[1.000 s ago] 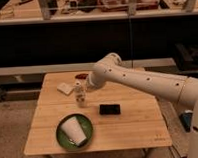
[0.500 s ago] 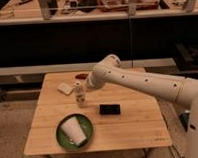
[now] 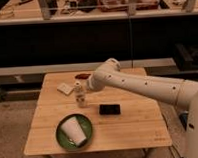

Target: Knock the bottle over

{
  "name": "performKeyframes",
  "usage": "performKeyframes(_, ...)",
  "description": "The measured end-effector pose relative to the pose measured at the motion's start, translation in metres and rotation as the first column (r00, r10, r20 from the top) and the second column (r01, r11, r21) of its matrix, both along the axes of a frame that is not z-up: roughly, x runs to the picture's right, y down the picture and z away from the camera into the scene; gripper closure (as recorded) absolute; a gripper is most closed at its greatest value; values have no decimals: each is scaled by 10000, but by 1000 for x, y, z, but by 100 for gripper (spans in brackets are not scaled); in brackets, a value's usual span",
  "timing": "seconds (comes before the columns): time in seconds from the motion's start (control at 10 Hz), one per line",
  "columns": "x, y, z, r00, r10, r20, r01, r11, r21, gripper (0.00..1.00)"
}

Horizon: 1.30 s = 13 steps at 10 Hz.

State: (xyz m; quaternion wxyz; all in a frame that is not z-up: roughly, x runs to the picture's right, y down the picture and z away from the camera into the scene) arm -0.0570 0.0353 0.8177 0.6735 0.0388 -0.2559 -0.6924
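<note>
Here we see the bottle (image 3: 80, 94) standing upright on the wooden table (image 3: 130, 127), left of centre, with the white arm (image 3: 143, 83) reaching in from the right. Our gripper (image 3: 88, 85) sits just beside the bottle's upper part, partly open and most likely gripping it, though its fingers blur into the arm's end. A white cup (image 3: 75, 131) lies on a green plate (image 3: 63, 140) at the near left. A small black thing (image 3: 109, 109) lies mid-table; a pale object (image 3: 65, 88) behind the bottle is hard to identify.
</note>
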Motion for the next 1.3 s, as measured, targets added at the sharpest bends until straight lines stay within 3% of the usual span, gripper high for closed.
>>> performKeyframes(0.4, -4, -11, -10, 9999, -86, 120, 84, 9999, 150, 70)
performKeyframes(0.7, -3, -7, 2, 9996, -111, 275, 105, 9997, 220, 70)
performKeyframes(0.9, -13, -8, -3, 9997, 13, 235, -19, 9997, 240, 70)
performKeyframes(1.3, -15, -10, -2, 9993, -311, 221, 300, 9985, 452, 70)
